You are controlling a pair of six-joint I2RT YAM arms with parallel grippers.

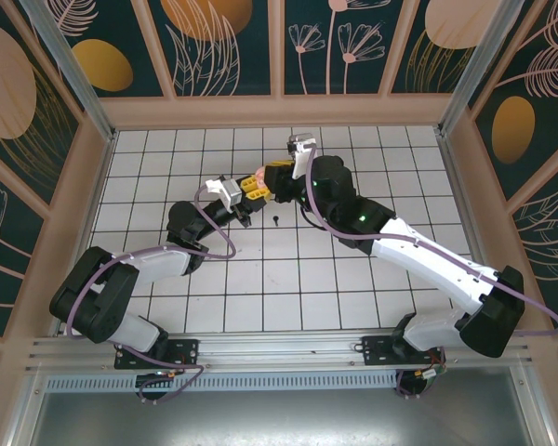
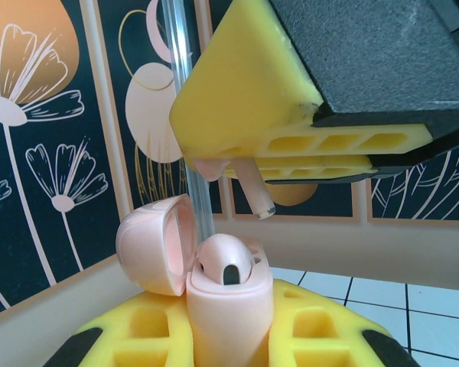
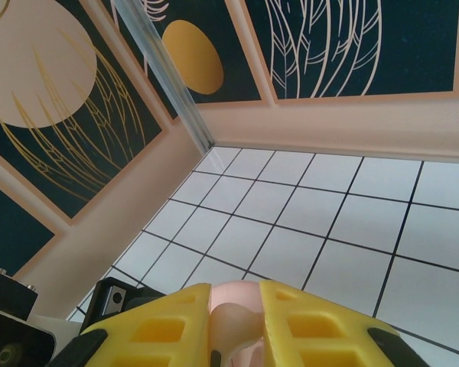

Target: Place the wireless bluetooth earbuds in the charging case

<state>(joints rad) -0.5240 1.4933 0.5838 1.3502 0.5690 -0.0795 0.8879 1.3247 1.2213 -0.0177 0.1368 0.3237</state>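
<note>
White-tiled worktop (image 1: 353,279), toward far edge: left end effector (image 1: 245,195) clamps open charging case (image 2: 229,306); right end effector (image 3: 236,321) grips pale pink earbud (image 2: 252,187) just above it (stem down, not touching).

left tool (image 2: 229,336), right tool (image 3: 237,325) both clamped

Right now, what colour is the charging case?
The charging case is pale pink; left wrist view.

White tiled table (image 1: 260,288), dark teal wall panels with floral prints (image 1: 223,42), pale wood frame (image 1: 279,110)
</note>
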